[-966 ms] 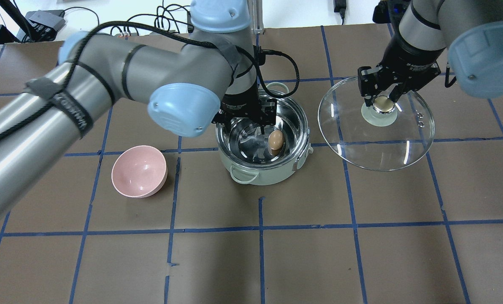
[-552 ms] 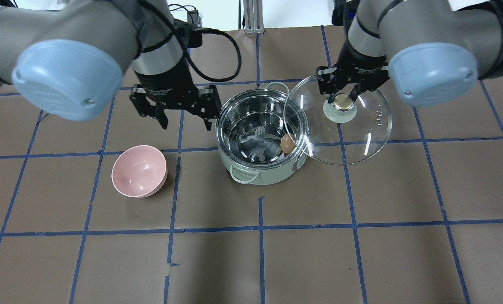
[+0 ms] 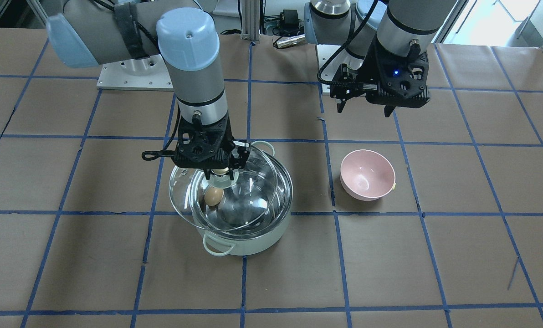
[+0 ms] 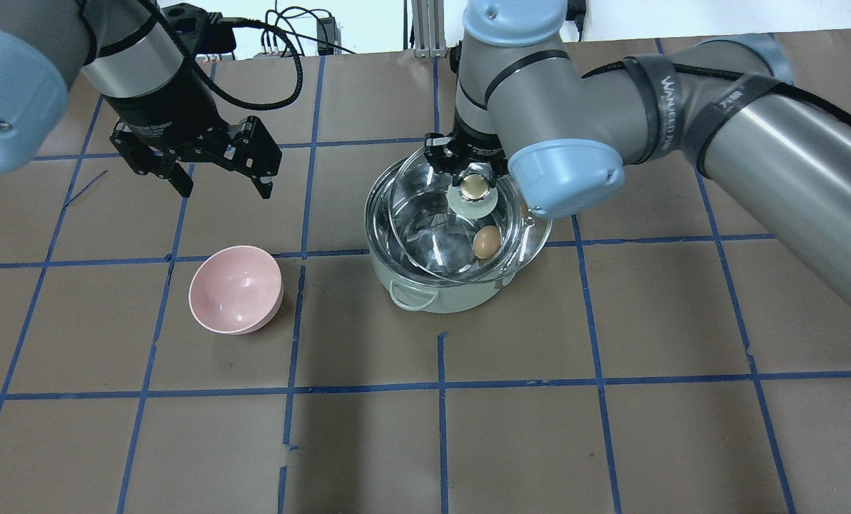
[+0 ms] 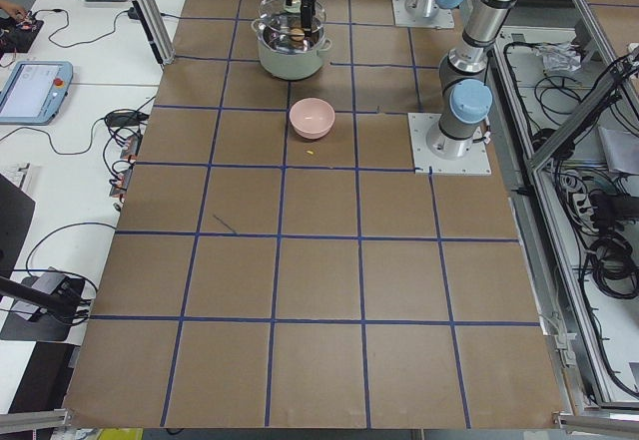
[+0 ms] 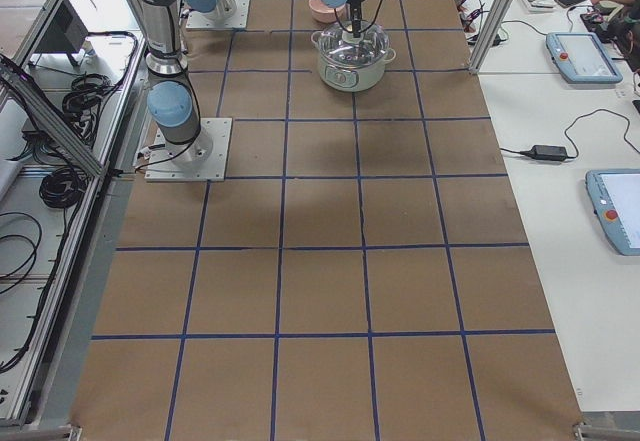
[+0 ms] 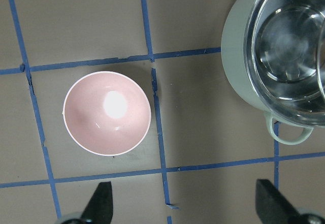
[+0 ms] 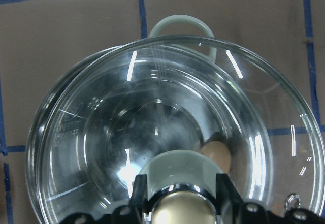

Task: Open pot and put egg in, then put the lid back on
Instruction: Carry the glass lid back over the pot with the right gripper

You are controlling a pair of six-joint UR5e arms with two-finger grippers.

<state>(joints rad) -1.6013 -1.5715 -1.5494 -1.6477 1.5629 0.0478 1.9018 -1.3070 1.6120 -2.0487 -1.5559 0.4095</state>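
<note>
The mint-white pot (image 4: 432, 296) stands mid-table with the brown egg (image 4: 485, 241) lying inside it, by its right wall. My right gripper (image 4: 473, 187) is shut on the beige knob of the glass lid (image 4: 432, 207) and holds the lid over the pot, shifted slightly right of centre. I cannot tell whether the lid touches the rim. The front view shows the right gripper (image 3: 219, 173), the egg (image 3: 213, 196) and the pot (image 3: 253, 241). The right wrist view shows the egg (image 8: 218, 153) through the lid (image 8: 177, 107). My left gripper (image 4: 218, 178) is open and empty, left of the pot.
A pink bowl (image 4: 235, 289) sits left of the pot, empty; it also shows in the left wrist view (image 7: 106, 113) and the front view (image 3: 367, 175). The table is brown paper with a blue tape grid.
My left gripper let go of the egg in the pot and moved away to the left. My right gripper carried the lid from the right to over the pot.
</note>
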